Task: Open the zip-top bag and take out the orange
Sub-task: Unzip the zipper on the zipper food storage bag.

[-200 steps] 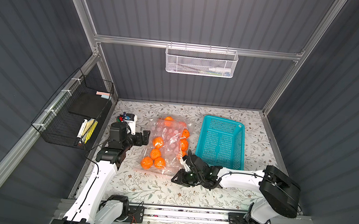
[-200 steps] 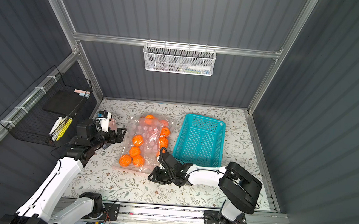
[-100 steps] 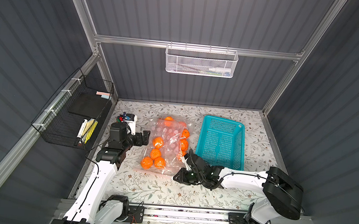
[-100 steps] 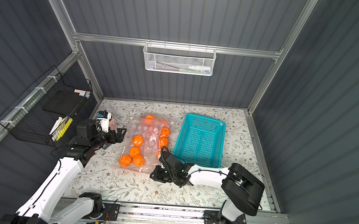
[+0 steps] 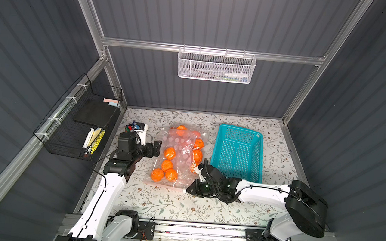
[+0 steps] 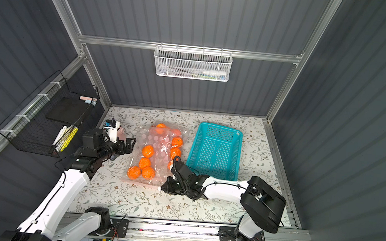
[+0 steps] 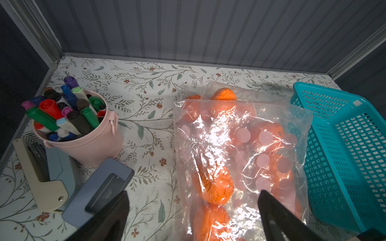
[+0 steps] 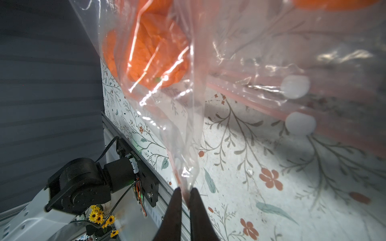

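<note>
Floral-printed desk covers the floor of a grey-slatted booth. The zip-top bag lies flat at its middle, just beside the teal basket on its right. Oranges show through the clear, pink-dotted film, all of them inside, most of them along its two long sides. At the bag's front right corner, near the front rail, the right jaws are nearly closed on a pinch of the film. In the right wrist view the film runs away from them in a taut pleat, and the pink zip strip passes close by. The left jaws stand wide apart with nothing between them, just beside the bag's left edge. Near them on the desk sit a pink bucket of markers and a grey-blue hole punch.
</note>
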`<action>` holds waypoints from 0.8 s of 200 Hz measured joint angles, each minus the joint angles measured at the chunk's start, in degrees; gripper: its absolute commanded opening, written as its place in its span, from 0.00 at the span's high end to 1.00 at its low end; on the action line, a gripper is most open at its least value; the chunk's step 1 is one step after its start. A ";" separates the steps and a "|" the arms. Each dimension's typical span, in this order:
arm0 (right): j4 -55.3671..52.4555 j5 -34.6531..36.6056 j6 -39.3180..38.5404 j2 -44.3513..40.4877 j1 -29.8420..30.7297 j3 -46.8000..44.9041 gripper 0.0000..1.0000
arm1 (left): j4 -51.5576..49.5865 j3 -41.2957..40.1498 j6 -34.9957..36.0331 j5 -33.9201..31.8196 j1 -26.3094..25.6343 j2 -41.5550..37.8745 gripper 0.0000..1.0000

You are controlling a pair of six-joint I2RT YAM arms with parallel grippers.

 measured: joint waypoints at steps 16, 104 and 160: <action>0.61 -0.04 0.28 0.00 -0.07 0.00 0.97 | 0.00 0.00 0.00 0.00 0.00 0.00 0.03; 2.14 -5.88 4.85 -0.50 -8.46 6.88 1.00 | 0.02 3.23 2.45 3.85 -2.99 0.04 0.14; 3.15 -13.25 10.82 -0.92 -18.60 14.10 1.00 | 2.97 4.70 13.46 5.33 -17.22 -8.07 0.18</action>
